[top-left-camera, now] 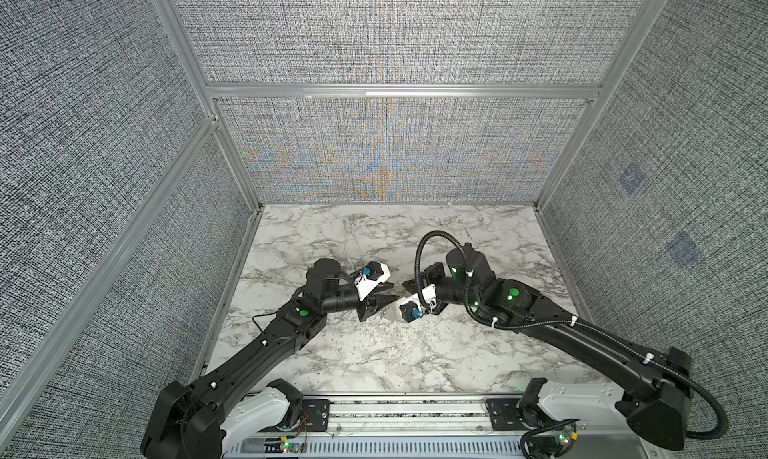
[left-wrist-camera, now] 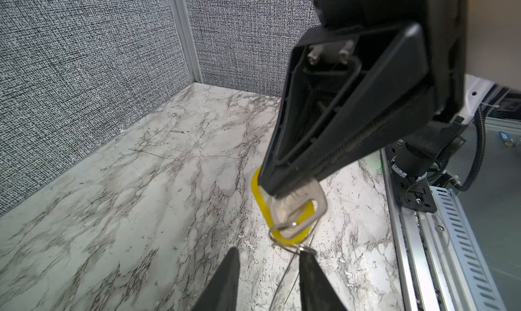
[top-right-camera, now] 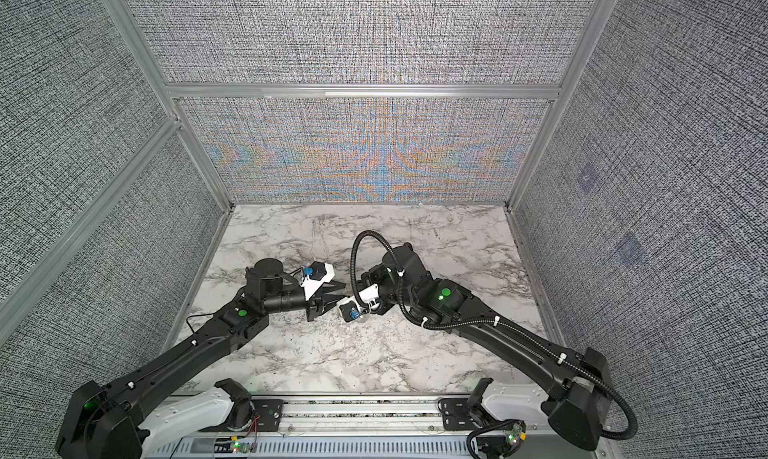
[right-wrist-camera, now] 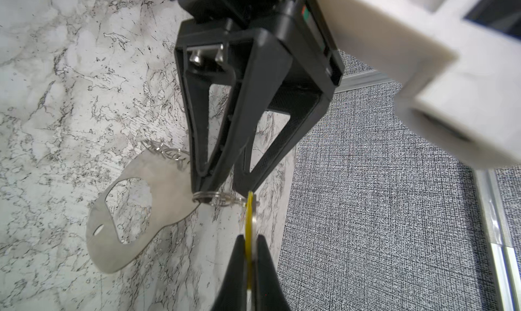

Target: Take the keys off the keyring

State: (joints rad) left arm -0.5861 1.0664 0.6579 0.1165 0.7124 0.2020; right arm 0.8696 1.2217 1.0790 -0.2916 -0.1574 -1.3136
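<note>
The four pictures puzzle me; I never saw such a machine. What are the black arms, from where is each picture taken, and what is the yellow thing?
This is a robot: two black arms over a marble table. Both top views look down on everything; the other two come from cameras on the wrists. Each arm ends in a two-finger tool. The right tool is shut on a yellow tag, with a small metal key beside it. Wire rings join the tag to the keyring, a flat grey plate with a big hole. The left tool, fingers apart, has one fingertip at those rings.
</note>
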